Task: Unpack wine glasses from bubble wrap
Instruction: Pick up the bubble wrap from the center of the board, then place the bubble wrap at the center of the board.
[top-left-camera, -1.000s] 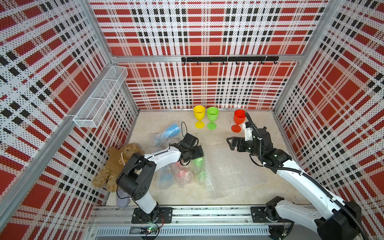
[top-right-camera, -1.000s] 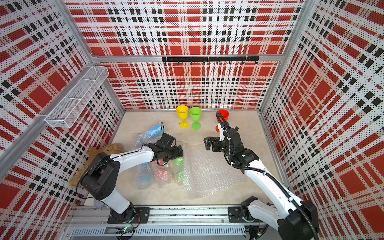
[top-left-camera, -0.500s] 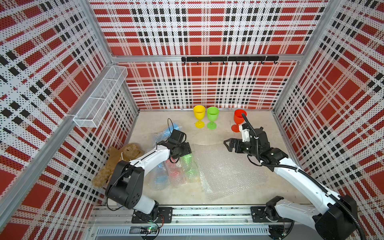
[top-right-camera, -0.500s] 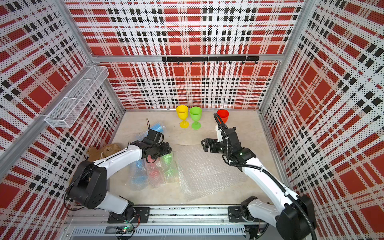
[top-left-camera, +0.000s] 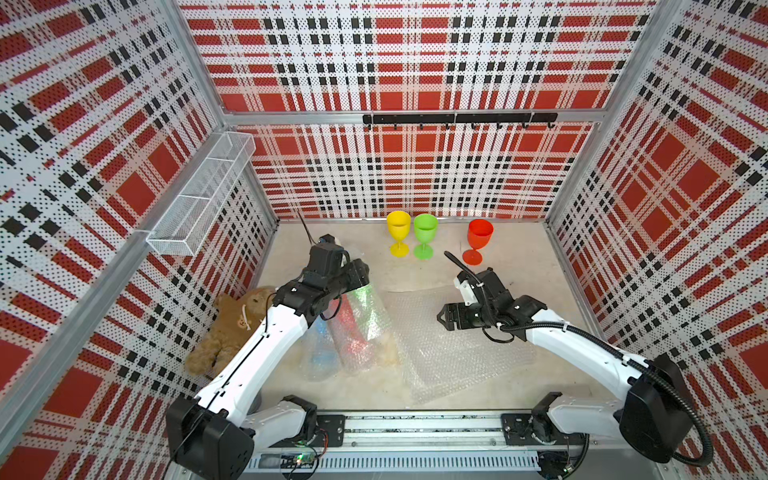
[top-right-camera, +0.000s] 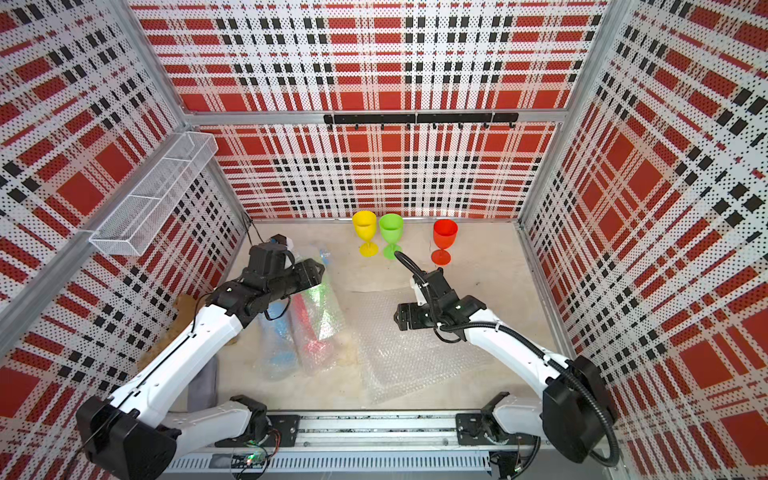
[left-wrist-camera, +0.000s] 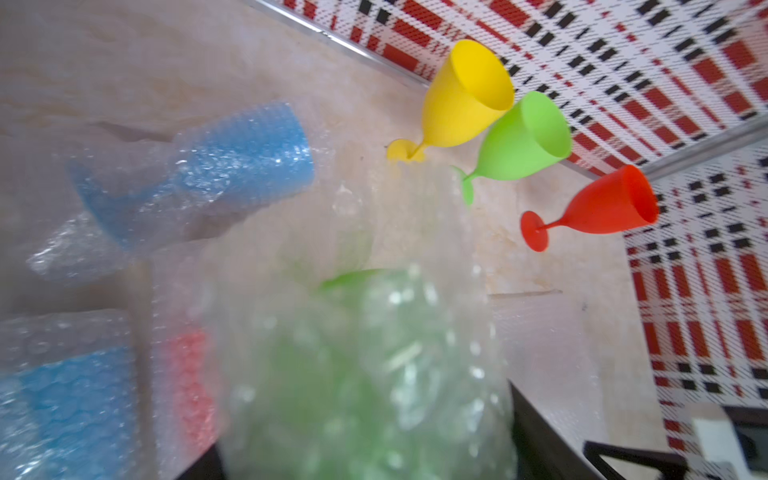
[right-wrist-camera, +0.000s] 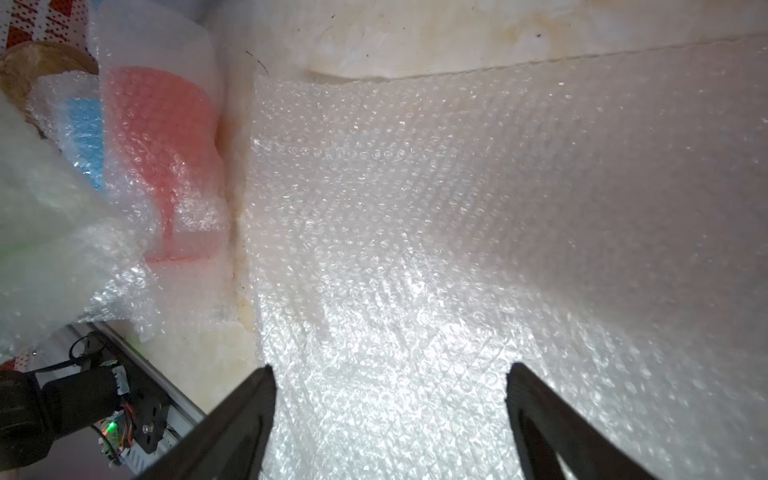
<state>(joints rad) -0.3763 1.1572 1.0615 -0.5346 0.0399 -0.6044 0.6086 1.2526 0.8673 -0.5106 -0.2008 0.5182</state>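
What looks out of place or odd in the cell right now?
A brown teddy bear slumps against the wall on the robot's left, unrelated to the job. One wrapped blue goblet lies alone toward the back, apart from the wrapped cluster. The left hand grips the wrapped green goblet. Nothing looks spilled or broken.

yellow goblet (top-left-camera: 398, 233) | green goblet (top-left-camera: 424, 235) | red goblet (top-left-camera: 478, 240) | walls (top-left-camera: 415, 62) red-white-black plaid | teddy bear (top-left-camera: 230, 326) brown
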